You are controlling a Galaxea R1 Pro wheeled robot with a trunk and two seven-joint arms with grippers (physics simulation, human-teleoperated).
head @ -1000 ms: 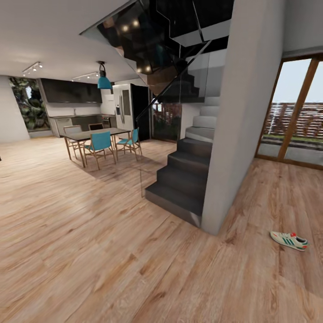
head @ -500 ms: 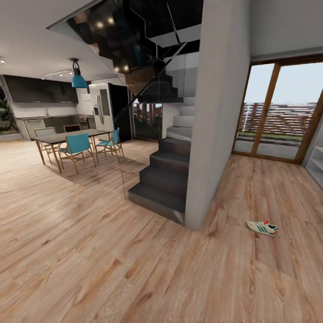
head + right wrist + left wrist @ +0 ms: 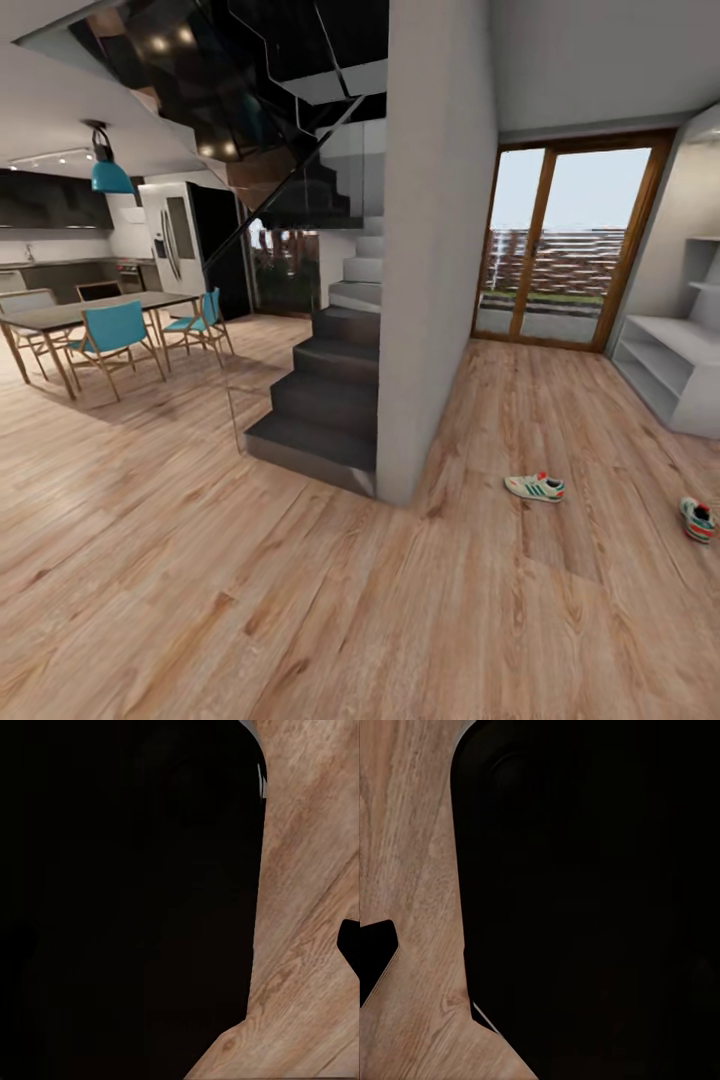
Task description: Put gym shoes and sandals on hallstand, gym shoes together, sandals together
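Observation:
One gym shoe [image 3: 535, 487], cream-white with green stripes and a red heel, lies on the corridor floor [image 3: 560, 420] just right of the grey pillar. A second gym shoe [image 3: 697, 520] lies at the right edge of the head view, toe pointing away from me. The hallstand [image 3: 668, 372], a pale low bench with open shelf levels and wall shelves above, stands against the right wall beyond the shoes. The sandals are out of view. In each wrist view a small dark tip pokes in over the wood floor beside the robot's dark body; whether the fingers are open or shut is unclear.
A grey pillar [image 3: 435, 250] and a dark staircase [image 3: 320, 400] stand in the middle. A dining table with teal chairs [image 3: 110, 335] is at the far left. A glazed door [image 3: 560, 245] closes the corridor's far end. Wood floor stretches ahead.
The camera has turned to the right, so the whole scene has slid left. The second gym shoe and the hallstand have come into view at the right.

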